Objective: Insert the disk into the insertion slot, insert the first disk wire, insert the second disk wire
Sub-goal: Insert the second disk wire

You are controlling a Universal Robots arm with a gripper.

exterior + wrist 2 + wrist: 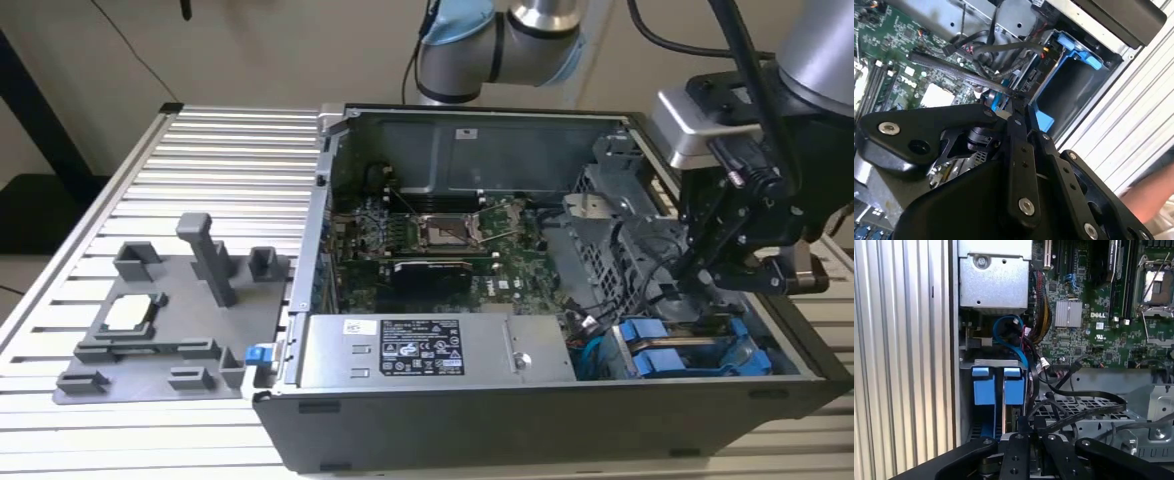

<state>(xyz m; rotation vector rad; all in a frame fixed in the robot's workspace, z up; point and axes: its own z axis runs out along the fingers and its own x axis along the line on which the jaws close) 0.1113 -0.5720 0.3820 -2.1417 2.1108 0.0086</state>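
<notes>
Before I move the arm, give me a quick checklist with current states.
1. Carriers seated: ok, both blue carriers sit side by side in the drive cage.
2. Wire gripped: ok, gripper looks shut on the flat black wire.
3. Wire plugged in: cannot tell, its end is hidden.
4. Blue cable clear of the carriers: cannot tell.
5. Workspace clear: not ok, what looks like an arm is beside the case.

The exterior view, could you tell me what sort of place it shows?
Probably a robotics lab test bench: an opened computer case sits on a slotted aluminium table, beside a grey fixture plate, with a robot arm reaching into the case.
</notes>
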